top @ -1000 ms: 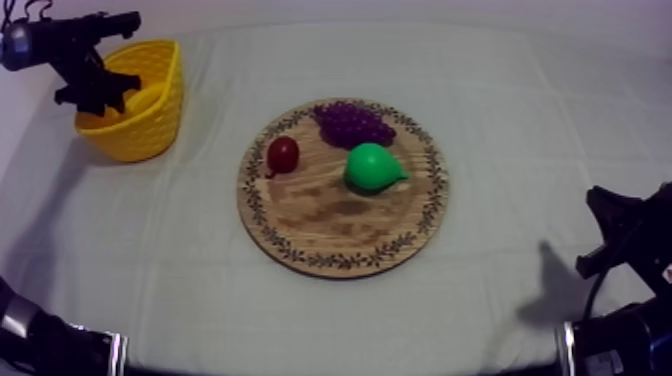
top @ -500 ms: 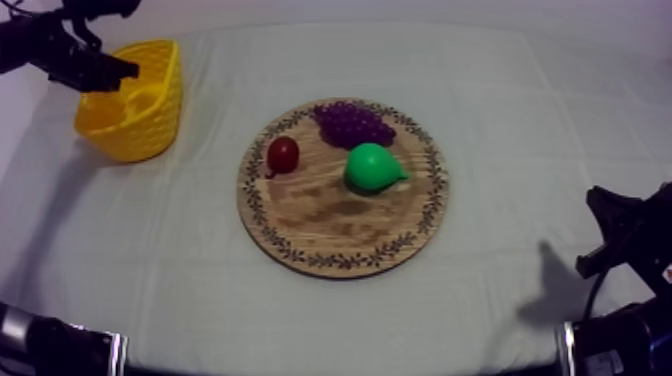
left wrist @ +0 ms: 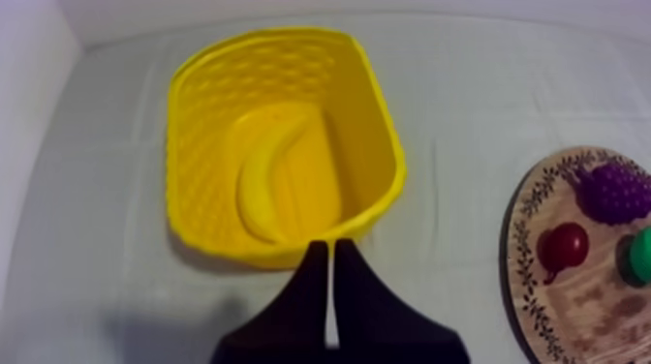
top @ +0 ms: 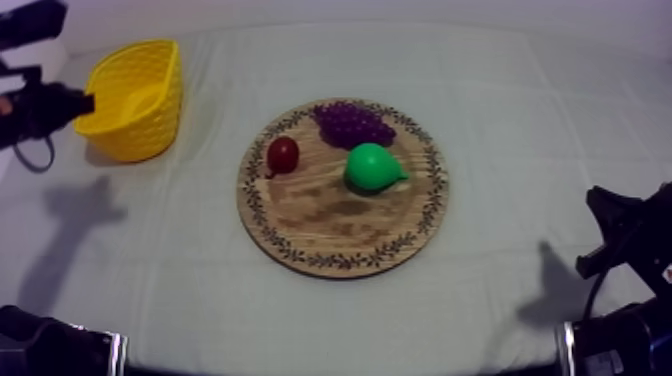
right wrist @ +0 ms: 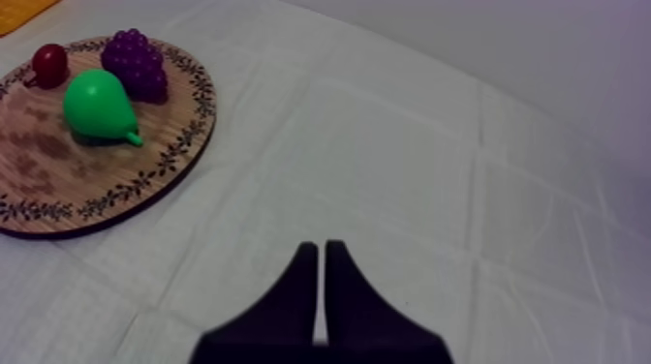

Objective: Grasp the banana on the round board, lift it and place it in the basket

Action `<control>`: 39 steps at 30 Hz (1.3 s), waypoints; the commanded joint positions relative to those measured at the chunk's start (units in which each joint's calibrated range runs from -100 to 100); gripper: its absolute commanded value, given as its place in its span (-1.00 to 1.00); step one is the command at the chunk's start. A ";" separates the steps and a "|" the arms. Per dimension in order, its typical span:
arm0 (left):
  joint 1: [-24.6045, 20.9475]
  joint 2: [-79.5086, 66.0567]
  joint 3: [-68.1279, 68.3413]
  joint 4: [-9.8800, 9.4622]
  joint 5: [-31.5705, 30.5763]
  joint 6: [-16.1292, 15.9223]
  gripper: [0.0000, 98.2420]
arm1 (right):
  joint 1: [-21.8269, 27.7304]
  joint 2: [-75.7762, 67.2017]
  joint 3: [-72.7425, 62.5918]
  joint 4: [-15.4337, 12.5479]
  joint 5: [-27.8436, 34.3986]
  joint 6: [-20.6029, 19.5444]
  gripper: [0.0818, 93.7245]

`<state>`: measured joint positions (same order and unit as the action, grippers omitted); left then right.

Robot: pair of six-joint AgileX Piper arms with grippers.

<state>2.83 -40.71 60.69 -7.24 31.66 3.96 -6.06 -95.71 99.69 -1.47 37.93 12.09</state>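
Note:
The banana [left wrist: 263,179] lies curved on the floor of the yellow basket [left wrist: 203,116], which stands at the table's far left [top: 160,130]. My left gripper [left wrist: 330,254] hovers just outside the basket's near rim, fingers together in a narrow wedge, holding nothing. From above it sits left of the basket [top: 82,102]. The round wooden board [top: 330,225] in the middle carries a pear [top: 372,167], a bunch of grapes [top: 350,123] and a small red fruit [top: 283,154]. My right gripper [right wrist: 321,254] rests shut over bare cloth, right of the board [right wrist: 58,184].
Open cloth [top: 540,130] lies right of the board and along the front edge. My right arm [top: 625,240] sits low at the right side. The left arm's shadow [top: 70,225] falls on the cloth in front of the basket.
My left gripper has drawn back from over the basket, leftward and off its rim. The banana stays in the basket. The right arm has not moved.

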 commanded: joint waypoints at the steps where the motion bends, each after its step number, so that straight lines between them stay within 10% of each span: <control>1: -1.07 -20.80 13.23 2.16 0.79 -1.79 -1.00 | 0.01 -0.04 -0.03 -0.02 0.05 0.00 -0.99; 29: 0.32 -59.11 36.07 4.52 10.47 -2.88 -1.00 | 0.01 -0.04 -0.03 -0.02 0.05 0.00 -0.99; 39: 0.74 -59.28 38.90 4.82 1.32 6.26 -1.00 | 0.01 -0.04 -0.03 -0.02 0.05 0.00 -0.99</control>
<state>3.56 -100.00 99.49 -2.43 33.25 7.83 -6.06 -95.71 99.69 -1.47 37.99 12.09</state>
